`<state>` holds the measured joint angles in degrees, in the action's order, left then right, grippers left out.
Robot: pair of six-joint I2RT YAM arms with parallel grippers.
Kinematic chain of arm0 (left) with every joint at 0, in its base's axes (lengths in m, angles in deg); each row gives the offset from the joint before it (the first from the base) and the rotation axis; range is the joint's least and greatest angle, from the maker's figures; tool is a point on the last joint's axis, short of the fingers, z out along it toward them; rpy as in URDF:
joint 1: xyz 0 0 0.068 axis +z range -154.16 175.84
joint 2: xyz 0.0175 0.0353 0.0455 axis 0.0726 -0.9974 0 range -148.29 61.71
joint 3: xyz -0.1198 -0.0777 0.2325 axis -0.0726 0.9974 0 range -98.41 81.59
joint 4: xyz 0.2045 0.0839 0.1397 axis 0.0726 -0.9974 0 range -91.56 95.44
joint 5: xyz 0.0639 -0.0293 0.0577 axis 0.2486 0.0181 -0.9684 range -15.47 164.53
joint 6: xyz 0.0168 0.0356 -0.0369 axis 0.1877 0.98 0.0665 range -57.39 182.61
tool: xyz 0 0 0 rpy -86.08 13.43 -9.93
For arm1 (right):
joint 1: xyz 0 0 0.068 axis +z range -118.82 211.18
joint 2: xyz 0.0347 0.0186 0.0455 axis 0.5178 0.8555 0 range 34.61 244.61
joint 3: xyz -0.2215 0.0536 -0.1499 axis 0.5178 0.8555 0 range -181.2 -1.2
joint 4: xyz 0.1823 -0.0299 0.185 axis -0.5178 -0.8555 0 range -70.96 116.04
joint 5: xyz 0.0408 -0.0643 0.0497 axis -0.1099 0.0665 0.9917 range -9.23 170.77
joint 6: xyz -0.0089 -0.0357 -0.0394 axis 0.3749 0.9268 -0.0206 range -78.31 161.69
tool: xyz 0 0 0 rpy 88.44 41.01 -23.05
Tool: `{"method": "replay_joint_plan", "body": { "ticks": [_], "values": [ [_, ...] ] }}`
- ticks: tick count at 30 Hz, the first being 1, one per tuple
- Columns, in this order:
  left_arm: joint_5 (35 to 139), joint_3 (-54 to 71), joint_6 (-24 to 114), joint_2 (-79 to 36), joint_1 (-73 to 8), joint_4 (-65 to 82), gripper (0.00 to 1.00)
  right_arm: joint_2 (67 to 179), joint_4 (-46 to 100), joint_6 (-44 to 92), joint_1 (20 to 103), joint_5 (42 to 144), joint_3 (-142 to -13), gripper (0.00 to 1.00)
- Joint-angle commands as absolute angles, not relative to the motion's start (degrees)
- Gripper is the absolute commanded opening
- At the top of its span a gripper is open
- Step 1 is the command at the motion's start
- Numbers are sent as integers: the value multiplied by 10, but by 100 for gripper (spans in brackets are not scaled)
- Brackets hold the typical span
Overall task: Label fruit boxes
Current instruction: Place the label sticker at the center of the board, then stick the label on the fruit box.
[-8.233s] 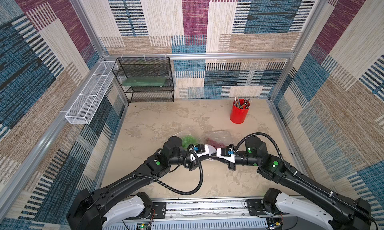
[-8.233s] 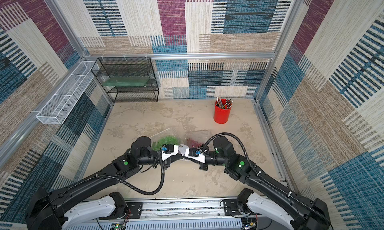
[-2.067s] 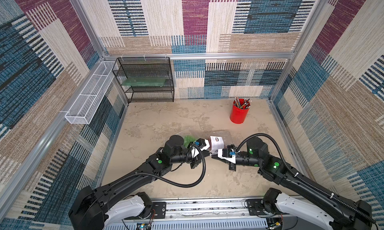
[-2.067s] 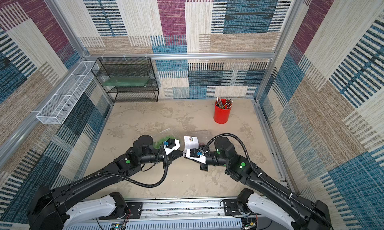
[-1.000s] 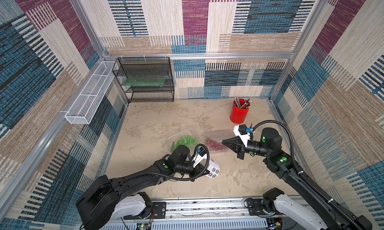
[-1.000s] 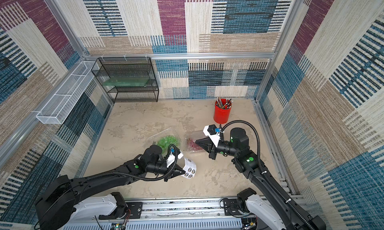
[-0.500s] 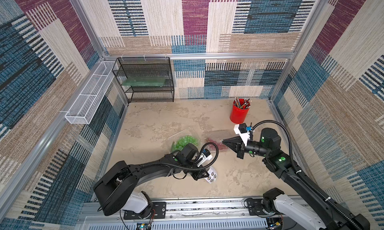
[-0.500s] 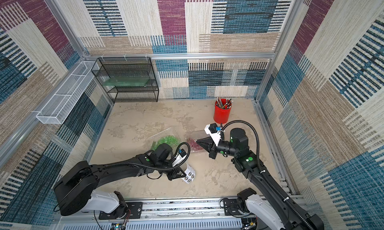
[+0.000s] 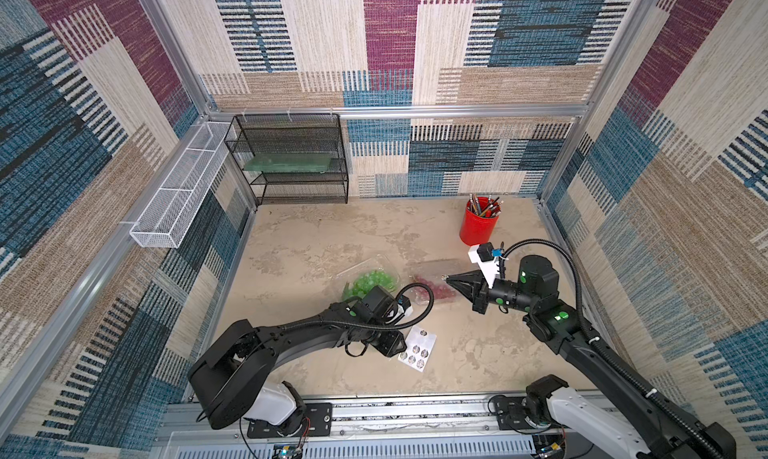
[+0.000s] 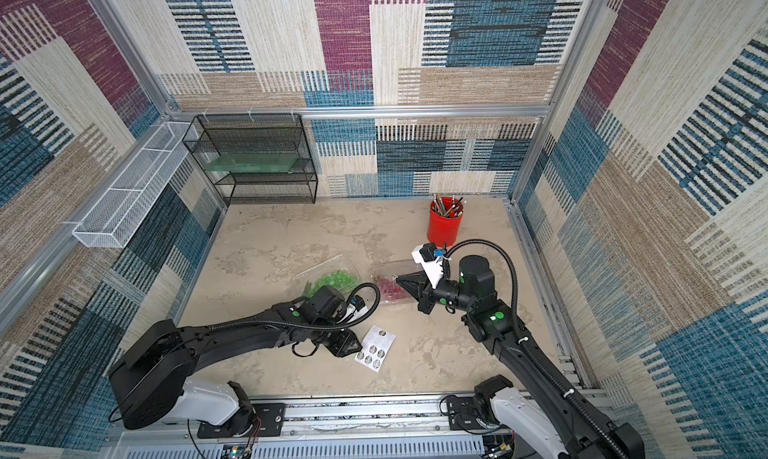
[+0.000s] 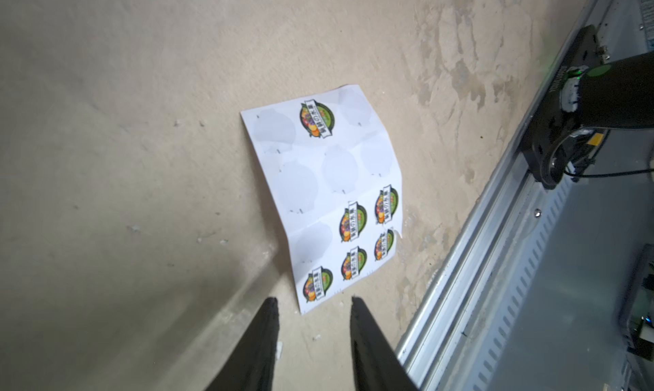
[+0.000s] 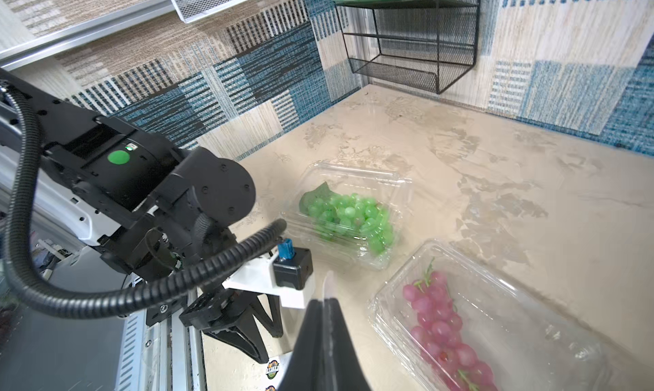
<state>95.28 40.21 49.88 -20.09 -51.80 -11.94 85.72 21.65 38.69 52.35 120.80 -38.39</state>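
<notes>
Left gripper [image 11: 312, 298] is spread and empty, tips just at the corner of the sticker sheet [image 11: 322, 194], which has 6 stickers left. Right gripper [image 12: 323, 299] is pressed together on a pale sliver [image 12: 327, 283], probably a peeled sticker. Beyond the sheet sit the green-grape punnet [image 12: 350, 212] and red-grape punnet [image 12: 495, 318], side by side. No label shows, so I'd judge all 2 boxes remain.

Two black robot arms, both extended forward from their bases.
The left arm [image 9: 291, 336] stretches low and forward, its left gripper [image 11: 313, 300] angled downward, jaws parted with nothing between them. The right arm [image 9: 582, 344] bends upward at the elbow; the right gripper [image 12: 326, 302] points toward the robot's left, jaws pressed together on a thin pale sliver [image 12: 327, 283].
</notes>
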Motion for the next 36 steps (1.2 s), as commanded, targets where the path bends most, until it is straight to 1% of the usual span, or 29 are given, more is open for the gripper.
{"method": "replay_joint_plan", "body": {
  "ticks": [1, 6, 8, 11, 14, 16, 19, 23, 32, 36],
  "values": [
    [907, 396, 491, -185, -514, -156, 42, 875, 209, 358, 516, 1184, -396, 0],
    [893, 389, 487, -138, -512, -149, 43, 924, 180, 311, 501, 1166, -419, 0],
    [869, 386, 477, -113, -511, -128, 44, 950, 164, 285, 493, 1164, -433, 0],
    [824, 380, 464, -85, -510, -89, 51, 982, 147, 240, 485, 1155, -446, 0],
    [779, 373, 445, -73, -500, -34, 62, 1018, 121, 206, 483, 1137, -465, 0],
    [767, 360, 432, -82, -490, -9, 66, 1042, 112, 187, 483, 1137, -474, 0],
    [778, 328, 419, -115, -475, 2, 66, 1070, 116, 168, 483, 1148, -479, 0],
    [811, 301, 413, -157, -465, 17, 62, 1095, 127, 157, 483, 1140, -480, 0],
    [854, 289, 376, -211, -436, 61, 61, 1166, 155, 134, 500, 1123, -490, 0],
    [878, 274, 365, -231, -425, 64, 56, 1193, 158, 130, 513, 1115, -507, 0]
  ]
}}
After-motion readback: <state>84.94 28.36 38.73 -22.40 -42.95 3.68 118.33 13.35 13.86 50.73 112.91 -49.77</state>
